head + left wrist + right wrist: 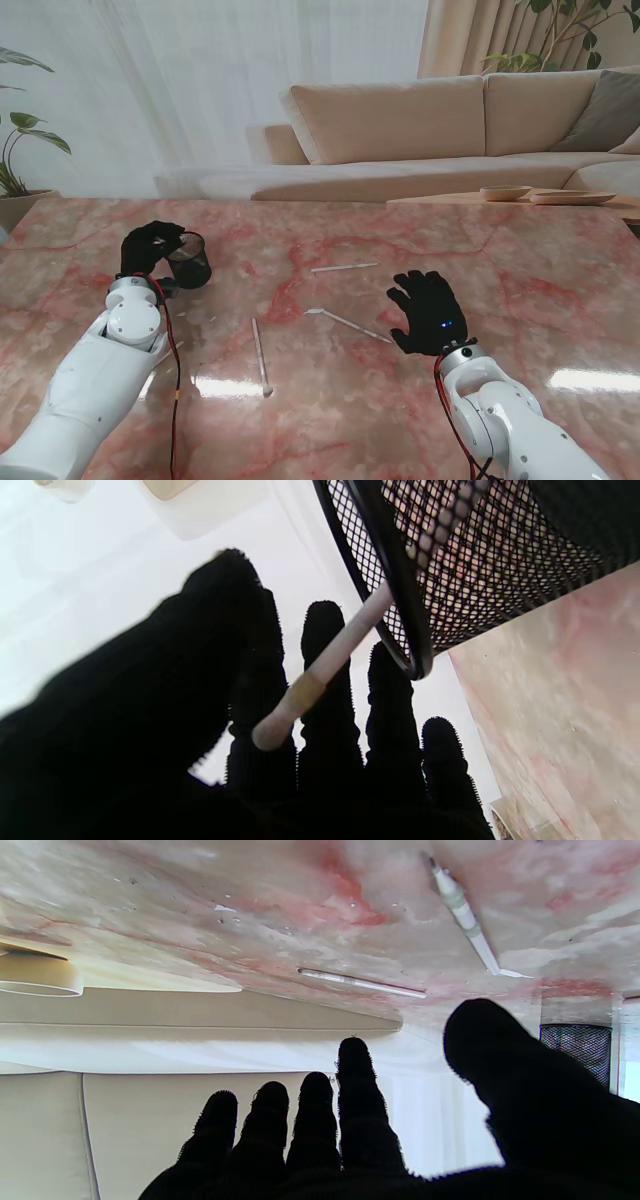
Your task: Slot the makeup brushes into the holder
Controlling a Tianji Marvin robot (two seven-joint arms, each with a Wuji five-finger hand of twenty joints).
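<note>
On the pink marble table (330, 400), the left hand (150, 246) is at the black mesh cup (189, 260), where a pale brush leans over the rim; the right hand (428, 311) hovers spread, holding nothing, near 3 loose white brushes (260, 355).

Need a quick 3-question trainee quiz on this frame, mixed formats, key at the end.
1. True or false: the right hand holds a brush.
2. How many brushes lie loose on the table in the stand view? A) one B) three C) five
3. Fill in: at the left hand, a brush has one end inside the mesh ____.

Key:
1. False; its fingers are spread and hold nothing.
2. B: the far brush, the middle brush and the near brush.
3. holder; the left wrist view shows the brush crossing its rim.
</note>
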